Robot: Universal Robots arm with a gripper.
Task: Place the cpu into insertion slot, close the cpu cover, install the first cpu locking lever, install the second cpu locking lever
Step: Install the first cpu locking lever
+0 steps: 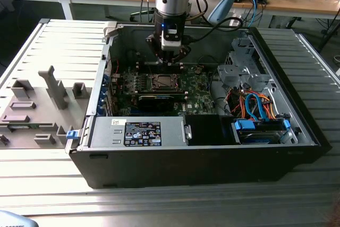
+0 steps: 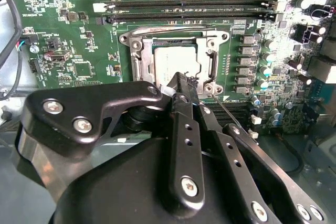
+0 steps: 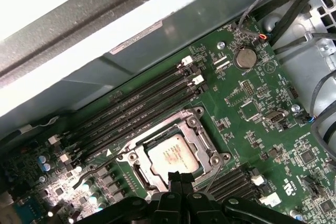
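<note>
Fingers clenched together with nothing between them, tips at the edge of the cpu cover. The cpu lies flat in the insertion slot on the green motherboard, cover lowered around it

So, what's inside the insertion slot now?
The cpu, its silver top showing through the window of the cover. The gripper hides one edge; what lies beneath the cpu cannot be seen.

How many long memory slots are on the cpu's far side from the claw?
4 memory slots lie in parallel rows just beyond the cpu; others nearer the claw are partly hidden.
</note>
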